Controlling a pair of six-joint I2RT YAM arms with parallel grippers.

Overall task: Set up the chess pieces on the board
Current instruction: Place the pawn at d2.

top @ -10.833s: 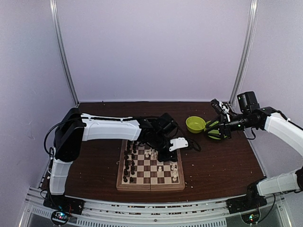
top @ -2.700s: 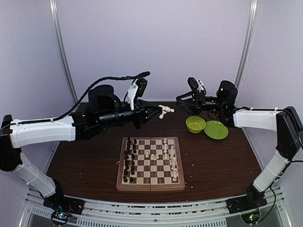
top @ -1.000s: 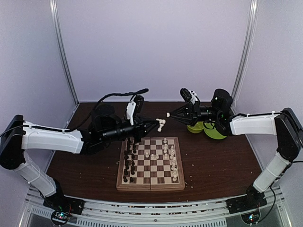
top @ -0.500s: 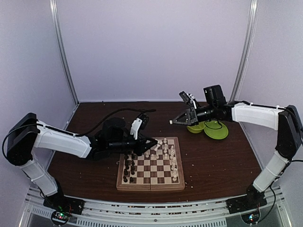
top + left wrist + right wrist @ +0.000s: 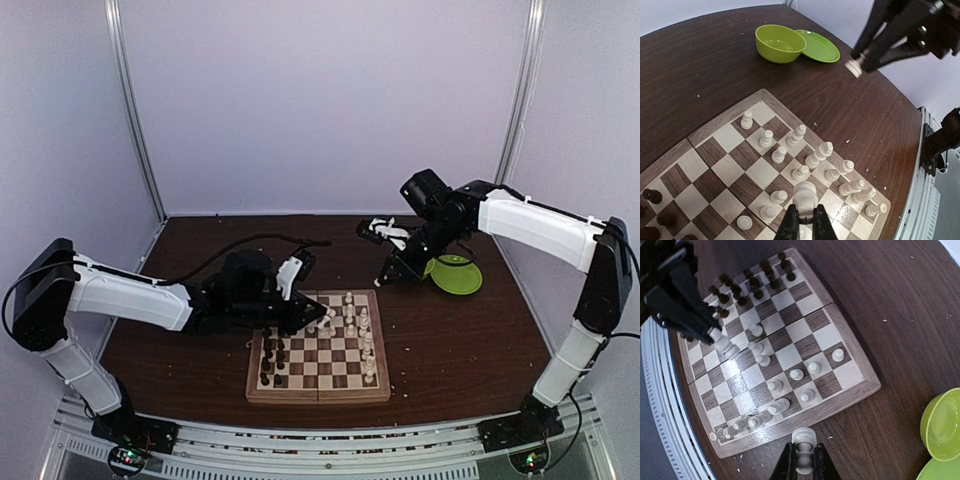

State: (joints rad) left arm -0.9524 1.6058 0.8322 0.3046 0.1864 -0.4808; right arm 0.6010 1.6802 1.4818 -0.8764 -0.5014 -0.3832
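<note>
**Dark wood table [image 5: 470, 340]: one piece pinched in each gripper**

Over the board [image 5: 732, 137], above its cream ranks, the left gripper [image 5: 805, 222] has narrow fingers clamped on a cream piece [image 5: 805, 194], whose base sticks out beyond them. The right gripper [image 5: 802, 462] is likewise narrow. It pinches a second cream piece [image 5: 803, 437] just outside the board's border. The dark pieces [image 5: 747, 287] stand along the board's opposite side. The green bowl [image 5: 942, 425] is cut off at the frame edge.

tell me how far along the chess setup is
Done: the dark brown-black chess pieces stand in two files along the checkered wooden board's left edge in the top view. In hand: the left gripper and right gripper each pinch one cream-white piece. Left: those two, plus the uneven cream pieces on the right side, some sitting mid-board.
</note>
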